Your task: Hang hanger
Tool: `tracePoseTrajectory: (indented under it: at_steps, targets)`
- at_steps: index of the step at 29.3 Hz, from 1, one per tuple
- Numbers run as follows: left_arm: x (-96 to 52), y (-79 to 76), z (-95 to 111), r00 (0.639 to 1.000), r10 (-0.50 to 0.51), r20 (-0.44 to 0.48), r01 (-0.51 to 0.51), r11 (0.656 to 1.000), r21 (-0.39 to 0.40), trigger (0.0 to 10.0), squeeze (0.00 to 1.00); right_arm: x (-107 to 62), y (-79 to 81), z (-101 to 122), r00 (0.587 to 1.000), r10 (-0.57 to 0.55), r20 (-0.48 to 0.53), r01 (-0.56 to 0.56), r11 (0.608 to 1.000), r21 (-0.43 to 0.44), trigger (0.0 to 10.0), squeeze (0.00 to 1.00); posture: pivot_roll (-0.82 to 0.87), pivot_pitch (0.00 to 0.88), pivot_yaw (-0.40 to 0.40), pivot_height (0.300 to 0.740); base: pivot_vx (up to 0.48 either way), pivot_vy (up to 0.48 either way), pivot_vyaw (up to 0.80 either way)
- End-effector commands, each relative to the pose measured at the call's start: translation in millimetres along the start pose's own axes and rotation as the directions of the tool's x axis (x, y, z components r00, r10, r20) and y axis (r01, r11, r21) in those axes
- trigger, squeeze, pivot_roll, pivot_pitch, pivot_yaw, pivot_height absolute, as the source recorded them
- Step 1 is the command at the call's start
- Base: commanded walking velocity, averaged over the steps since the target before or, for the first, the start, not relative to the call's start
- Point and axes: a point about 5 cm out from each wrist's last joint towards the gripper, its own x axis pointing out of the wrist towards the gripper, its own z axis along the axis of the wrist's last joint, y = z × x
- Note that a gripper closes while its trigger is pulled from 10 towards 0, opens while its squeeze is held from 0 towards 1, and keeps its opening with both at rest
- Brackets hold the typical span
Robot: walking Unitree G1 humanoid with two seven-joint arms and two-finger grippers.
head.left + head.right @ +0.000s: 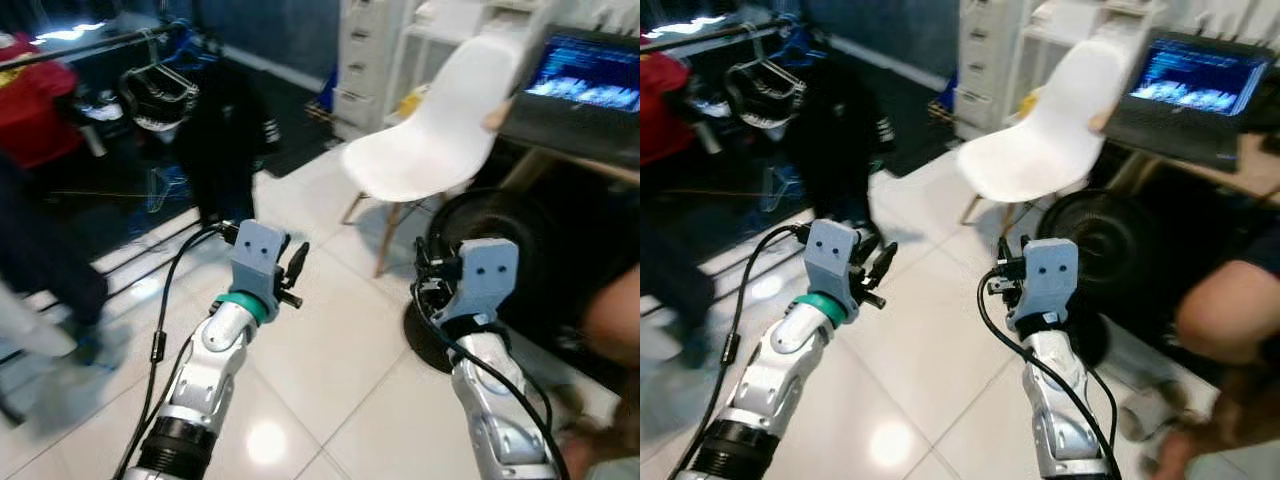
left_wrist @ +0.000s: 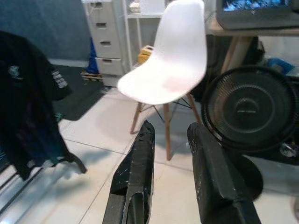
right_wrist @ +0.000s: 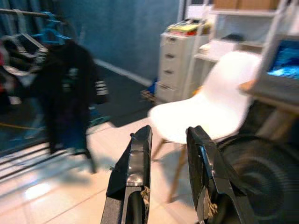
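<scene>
1. The hangers (image 1: 160, 92) sit on the clothes rail (image 1: 95, 45) at the far left, among a dark hanging garment (image 1: 225, 140) and a red garment (image 1: 35, 105); which one the task means cannot be told, and neither end effector holds one
2. The left end effector (image 2: 170, 140) is raised over the floor well short of the rail, fingers apart with nothing between them; the right end effector (image 3: 170, 140) is likewise released and bare
3. Open white tile floor (image 1: 330, 340) runs between the two arms and on toward the rail; a dark mat (image 1: 300, 120) lies past the tile edge near the garment
4. A white chair (image 1: 435, 130) on wooden legs stands ahead and to the right, with a round black fan (image 1: 500, 260) on the floor just beside it and near the right arm
5. A counter (image 1: 590, 165) at the right edge carries a laptop (image 1: 585, 85) with a lit screen; a grey drawer cabinet (image 1: 365, 60) stands against the far wall
6. The right eye view shows a person's leg (image 1: 1230, 305) low at the right edge
7. The left wrist view gives the chair legs and fan grille sharply; the right wrist view, blurred, takes in blue hangers (image 3: 49, 32) on the rail
</scene>
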Motion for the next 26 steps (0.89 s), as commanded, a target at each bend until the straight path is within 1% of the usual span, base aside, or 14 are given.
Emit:
tracePoseTrajectory:
  at_steps: [1,4,5,10,18,22,25,26]
  targets:
    - [-5.4,8.3,-8,0.999,0.039,-0.026,-0.038,0.999,0.02,10.0,0.0,-2.7,6.5,-8,0.999,0.025,-0.03,-0.025,1.0,-0.003,10.0,0.0,-0.25,0.056,0.062,0.74,0.0,0.0,-0.8]
    - [-8.6,9.8,-9,0.998,0.06,-0.027,-0.059,0.998,0.022,10.0,0.0,-2.6,3.2,-9,0.999,0.009,-0.032,-0.01,1.0,-0.013,10.0,0.0,-0.24,0.056,0.048,0.74,0.0,0.0,0.0]
    - [-10.9,10.2,-11,0.997,0.069,-0.029,-0.068,0.997,0.023,10.0,0.0,-2.1,2.7,-10,0.999,0.005,-0.033,-0.007,0.999,-0.036,10.0,0.0,-0.23,0.061,0.035,0.74,0.0,0.0,0.0]
    - [-16.6,11.7,-14,0.995,0.094,-0.03,-0.093,0.995,0.026,10.0,0.0,0.6,7.2,-14,0.999,0.008,-0.044,-0.011,0.998,-0.069,10.0,0.0,-0.22,0.062,0.011,0.74,0.0,0.0,0.0]
    - [-20.2,13.8,-17,0.993,0.111,-0.03,-0.11,0.993,0.034,10.0,0.0,1.5,15.4,-18,0.998,0.013,-0.058,-0.016,0.999,-0.043,10.0,0.0,-0.2,0.07,0.008,0.74,0.0,0.0,0.0]
    - [-23.9,13.0,-21,0.993,0.113,-0.036,-0.111,0.993,0.046,10.0,0.0,-0.1,18.4,-24,0.998,0.011,-0.068,-0.013,0.999,-0.03,10.0,0.0,-0.19,0.068,0.013,0.74,0.332,0.0,0.0]
    - [-28.1,6.7,-26,0.993,0.114,-0.042,-0.111,0.992,0.054,10.0,0.0,-1.4,22.1,-31,0.996,0.036,-0.081,-0.04,0.999,-0.037,10.0,0.0,-0.17,0.052,-0.04,0.74,0.46,0.0,0.0]
    - [-28.1,6.7,-26,0.993,0.114,-0.042,-0.111,0.992,0.054,10.0,0.0,-1.4,22.1,-31,0.996,0.036,-0.081,-0.04,0.999,-0.037,10.0,0.0,-0.17,0.052,-0.04,0.74,0.461,0.0,0.0]
